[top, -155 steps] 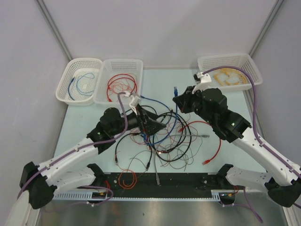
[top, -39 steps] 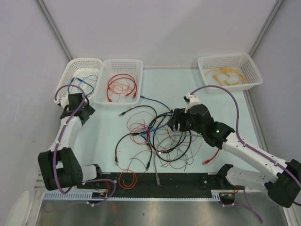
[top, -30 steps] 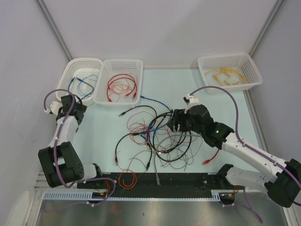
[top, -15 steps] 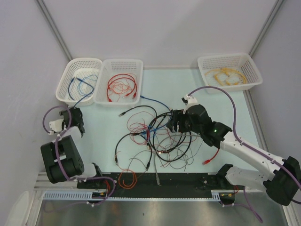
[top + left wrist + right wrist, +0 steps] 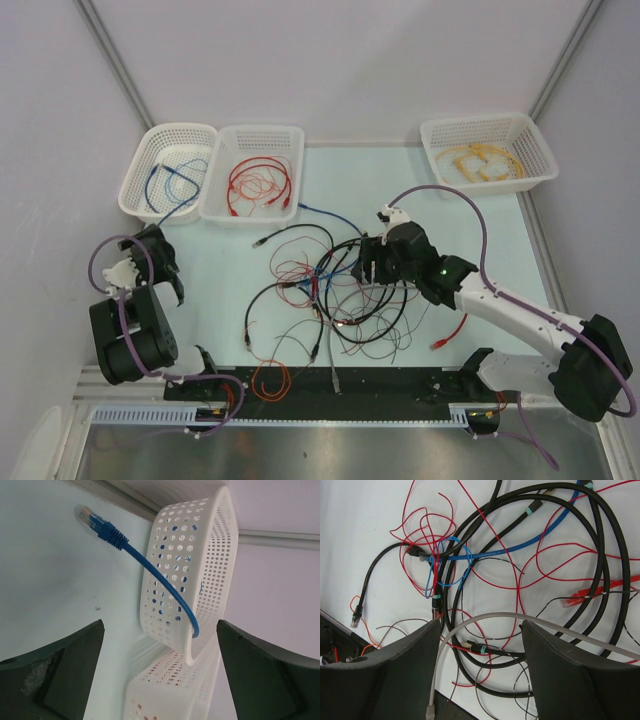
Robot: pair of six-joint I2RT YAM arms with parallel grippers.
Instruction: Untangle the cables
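**Cables in a heap, both grippers let go**

A pale blue-green table top [image 5: 480,225] is seen between plain grey walls. In the middle of it, a messy heap of thin black, blue, red and brown cables [image 5: 335,290] is spread out. The cables are looped over and under each other.

In the right wrist view, a blue cable [image 5: 520,547] is seen running through thick black loops [image 5: 560,487]. Thin red wire is laid across them. A grey cable [image 5: 495,614] is bent over the near part of the heap.

The right gripper [image 5: 365,262] is held just above the far right part of the heap. Its jaws are parted, and nothing is pinched between them.

Three white plastic baskets with small holes are lined up along the far edge. The left basket [image 5: 180,127] has a blue cable with a clear plug [image 5: 145,565] hung over its rim, with the plug end on the table. Red cables are kept in the middle basket [image 5: 260,130] and yellow ones in the right basket [image 5: 480,120].

The left gripper [image 5: 158,262] is kept at the left edge, well apart from the heap. It is pointed at the left basket, spread wide and empty.
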